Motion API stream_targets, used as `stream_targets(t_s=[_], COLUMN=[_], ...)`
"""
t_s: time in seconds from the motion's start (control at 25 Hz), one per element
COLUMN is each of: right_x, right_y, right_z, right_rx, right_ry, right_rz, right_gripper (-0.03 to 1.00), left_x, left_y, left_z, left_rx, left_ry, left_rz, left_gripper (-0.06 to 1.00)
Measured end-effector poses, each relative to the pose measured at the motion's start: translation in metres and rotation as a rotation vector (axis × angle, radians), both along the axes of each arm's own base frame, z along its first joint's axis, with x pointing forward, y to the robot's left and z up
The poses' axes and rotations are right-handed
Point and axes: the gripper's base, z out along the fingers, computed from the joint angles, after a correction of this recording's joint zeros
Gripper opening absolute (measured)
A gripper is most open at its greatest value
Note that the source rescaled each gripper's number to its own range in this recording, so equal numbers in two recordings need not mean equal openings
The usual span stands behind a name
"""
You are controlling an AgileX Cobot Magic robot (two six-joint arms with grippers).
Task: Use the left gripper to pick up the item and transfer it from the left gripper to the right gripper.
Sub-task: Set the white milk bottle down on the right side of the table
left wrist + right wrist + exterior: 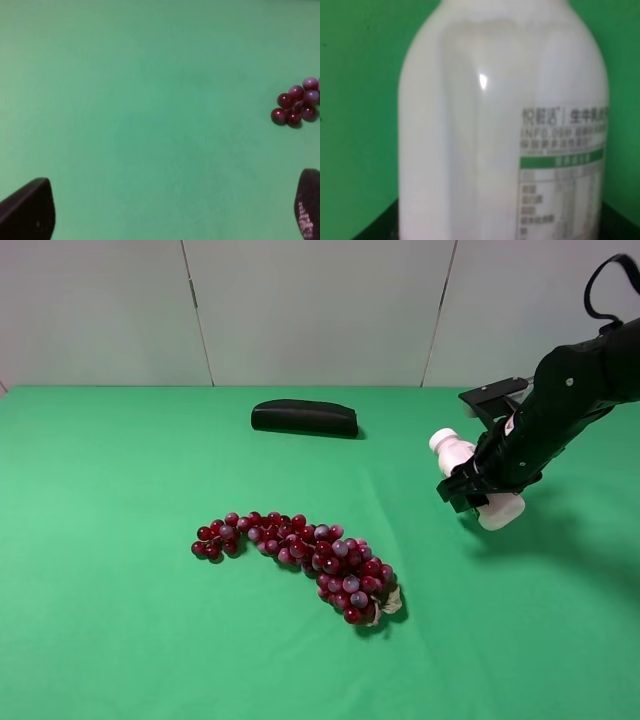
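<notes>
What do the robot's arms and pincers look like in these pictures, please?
The right pincer and its arm are matte black and chunky, with a black cable looped above. The left pincer shows only two broad, dark wedge-shaped fingertips; one has a fine dotted texture.

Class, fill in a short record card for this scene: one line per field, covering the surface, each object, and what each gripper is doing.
Surface: green table
Bottle: white bottle, tilted, lifted off the table
Right gripper: right gripper, shut on the bottle's middle
Left gripper: left gripper, fingers apart, nothing between them, above bare table
Grapes: bunch of red grapes, lying mid-table
Case: long black case, near the back edge
</notes>
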Motion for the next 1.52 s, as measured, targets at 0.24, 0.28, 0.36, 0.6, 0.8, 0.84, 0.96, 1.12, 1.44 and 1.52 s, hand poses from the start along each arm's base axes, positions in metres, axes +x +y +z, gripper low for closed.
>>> stream_targets(t_s=[0.24, 0.28, 0.36, 0.6, 0.8, 0.84, 0.96, 1.12, 1.44, 1.52], right_x=[0.0024, 0.0024, 0.0024, 0.0023, 0.0022, 0.0026, 0.0028, 0.0028, 0.0026, 0.0019], right_y=[0.0009, 0.0009, 0.0009, 0.0008, 0.0011, 0.0012, 0.0013, 0.0013, 0.0012, 0.001], right_z=[-0.0083, -0.0083, -0.0083, -0.0084, -0.0084, -0.0081, -0.0075, -0.0075, -0.0076, -0.0072], right_rx=[0.0, 0.0, 0.0, -0.001, 0.005, 0.007, 0.014, 0.015, 0.015, 0.013], right_ry=[0.004, 0.004, 0.004, 0.006, 0.008, 0.005, 0.003, 0.003, 0.006, 0.012], right_rz=[0.002, 0.002, 0.004, 0.004, -0.005, -0.012, -0.031, -0.033, -0.034, -0.035], right_gripper=[0.03, 0.03, 0.03, 0.03, 0.11, 0.47, 0.88, 0.99, 0.99, 0.99], left_x=[0.0, 0.0, 0.0, 0.0, 0.0, 0.0, 0.0, 0.0, 0.0, 0.0], left_y=[0.0, 0.0, 0.0, 0.0, 0.0, 0.0, 0.0, 0.0, 0.0, 0.0], left_z=[0.0, 0.0, 0.0, 0.0, 0.0, 0.0, 0.0, 0.0, 0.0, 0.0], left_rx=[0.0, 0.0, 0.0, 0.0, 0.0, 0.0, 0.0, 0.0, 0.0, -0.001], left_ry=[0.0, 0.0, 0.0, 0.0, 0.0, 0.0, 0.0, 0.0, 0.0, 0.0], left_rz=[0.0, 0.0, 0.0, 0.0, 0.0, 0.0, 0.0, 0.0, 0.0, 0.0], left_gripper=[0.89, 0.89, 0.89, 0.89, 0.89, 0.89, 0.89, 0.89, 0.89, 0.89])
